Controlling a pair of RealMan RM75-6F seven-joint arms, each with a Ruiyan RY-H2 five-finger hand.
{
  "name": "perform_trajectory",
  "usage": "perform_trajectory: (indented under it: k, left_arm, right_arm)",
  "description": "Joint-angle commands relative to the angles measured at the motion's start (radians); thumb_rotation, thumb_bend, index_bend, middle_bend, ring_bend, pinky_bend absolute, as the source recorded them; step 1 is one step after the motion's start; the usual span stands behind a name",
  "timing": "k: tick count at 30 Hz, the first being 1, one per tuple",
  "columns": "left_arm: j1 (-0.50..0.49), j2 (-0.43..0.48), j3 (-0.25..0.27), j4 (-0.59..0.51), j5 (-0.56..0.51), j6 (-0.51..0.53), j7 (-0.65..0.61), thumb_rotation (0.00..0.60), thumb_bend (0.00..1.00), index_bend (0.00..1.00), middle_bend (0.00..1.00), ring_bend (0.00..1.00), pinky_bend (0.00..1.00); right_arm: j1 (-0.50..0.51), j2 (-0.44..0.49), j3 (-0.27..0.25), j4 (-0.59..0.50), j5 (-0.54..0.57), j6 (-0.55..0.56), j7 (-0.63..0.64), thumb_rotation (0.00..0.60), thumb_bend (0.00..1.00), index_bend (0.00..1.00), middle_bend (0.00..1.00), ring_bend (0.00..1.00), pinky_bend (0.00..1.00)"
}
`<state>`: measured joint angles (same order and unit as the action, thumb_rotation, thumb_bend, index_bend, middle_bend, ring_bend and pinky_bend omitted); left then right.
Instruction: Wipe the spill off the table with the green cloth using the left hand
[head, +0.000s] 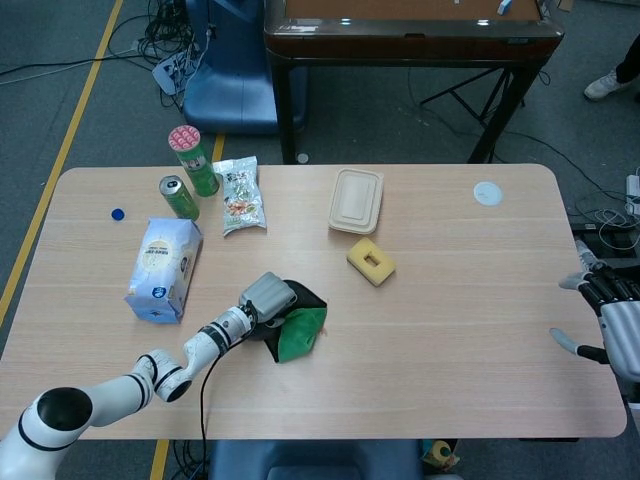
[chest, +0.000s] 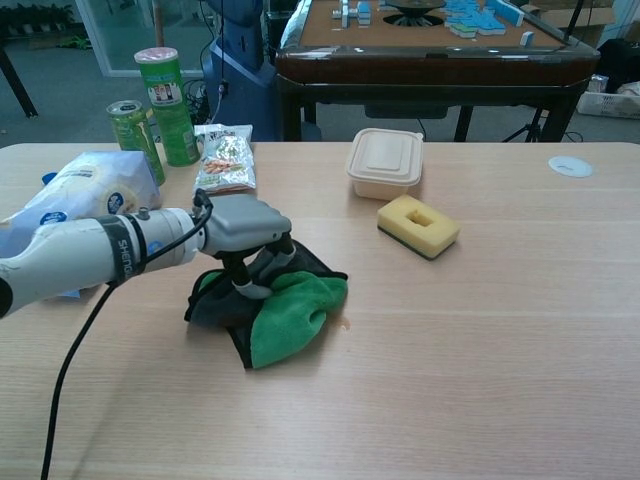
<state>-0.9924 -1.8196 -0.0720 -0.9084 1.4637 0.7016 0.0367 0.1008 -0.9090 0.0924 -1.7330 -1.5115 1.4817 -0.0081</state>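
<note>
Left hand (chest: 245, 225) presses down on the green cloth (chest: 285, 315), fingers curled into its bunched folds and gripping it, a little left of the middle of the surface (head: 450, 330) and nearer its front edge than its back. The cloth is crumpled, green on the right, dark grey under the hand. A small wet spot (chest: 347, 323) lies just beside the cloth's right edge.

Right hand (head: 615, 315) hangs off the right edge of the surface, fingers spread and holding nothing.

Behind the cloth toward the back edge sit a yellow sponge (chest: 418, 225) and a beige lidded box (chest: 385, 160), the sponge nearer the cloth, both well apart from it. Toward the back left corner stand a tall green tube (chest: 167, 105) and a green can (chest: 130, 130), with a snack bag (chest: 225, 160) lying beside them. A white and blue bag (head: 163, 268) lies near the left edge, close to the arm. A blue cap (head: 117, 213) lies by the left edge, and a white disc (head: 487, 193) near the back right corner.

Writing on the arm's black band is partly readable as "SHENG"; package labels are too small to read.
</note>
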Motion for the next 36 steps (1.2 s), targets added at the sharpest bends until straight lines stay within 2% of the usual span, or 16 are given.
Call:
perform_trajectory:
  k: [1,19,36]
  left_arm:
    - [0.009,0.017,0.0,-0.048,-0.005,0.006,-0.043,0.6,0.31,0.66,0.73,0.74,0.99]
    - [-0.041,0.008,0.045,-0.217,0.112,0.049,-0.128,0.6,0.3,0.65,0.72,0.74,0.98]
    - [-0.051,-0.088,-0.035,-0.004,-0.025,-0.001,0.043,0.6,0.31,0.65,0.72,0.74,0.98]
  right_arm:
    - [0.0,0.0,0.0,0.0,0.001,0.0,-0.001,0.6,0.22,0.33,0.31,0.21,0.25]
    - [-0.004,0.005,0.0,-0.014,0.003,0.007,-0.014,0.6,0.22,0.33,0.31,0.21,0.25]
    - [-0.013,0.006,0.0,-0.008,0.001,0.022,-0.002,0.6,0.22,0.33,0.31,0.21,0.25]
